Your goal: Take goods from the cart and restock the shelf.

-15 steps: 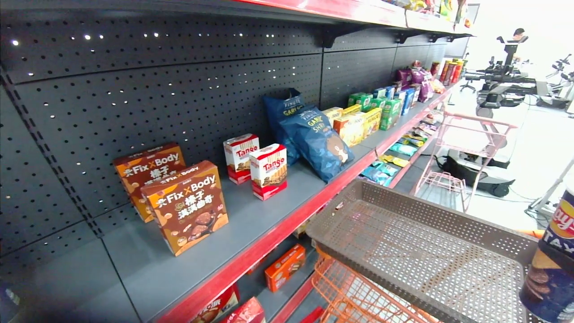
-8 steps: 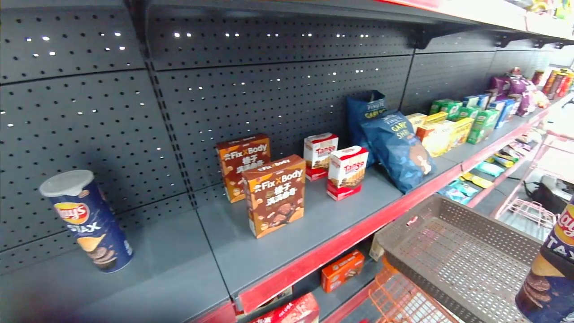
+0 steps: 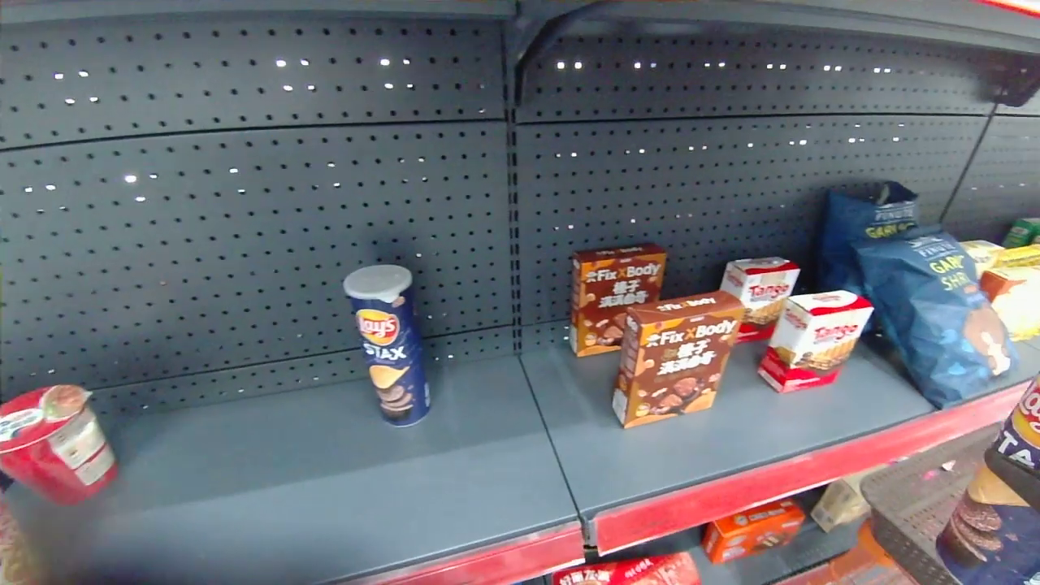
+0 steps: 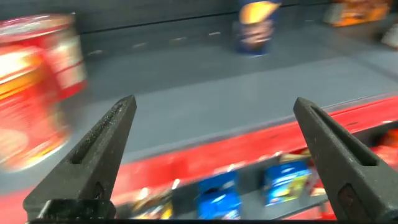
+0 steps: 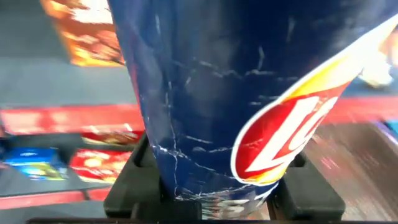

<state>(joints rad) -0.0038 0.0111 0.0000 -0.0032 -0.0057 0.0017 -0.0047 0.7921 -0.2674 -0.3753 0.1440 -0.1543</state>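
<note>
A blue chips can (image 5: 205, 93) stands upright in my right gripper (image 5: 217, 190), which is shut on its lower part. In the head view this held can (image 3: 1003, 496) sits at the lower right, in front of the shelf's red edge. A second blue chips can (image 3: 388, 345) stands upright on the grey shelf (image 3: 325, 479), left of the shelf's seam. My left gripper (image 4: 214, 104) hangs open before the shelf edge with nothing between its fingers, facing the shelf can (image 4: 255, 28). A red noodle cup stands at the shelf's far left, also close by in the left wrist view (image 4: 34, 93).
Two brown cookie boxes (image 3: 674, 357), two red-and-white wafer boxes (image 3: 812, 337) and blue snack bags (image 3: 934, 313) fill the shelf's right part. The pegboard back wall (image 3: 244, 203) rises behind. A grey perforated cart basket (image 3: 910, 504) sits at lower right. Bare shelf lies between the red cup and the shelf's blue can.
The head camera has swung left along the shelf, bringing the shelf's blue can and then the red cup into view. The held can stays at the lower right.
</note>
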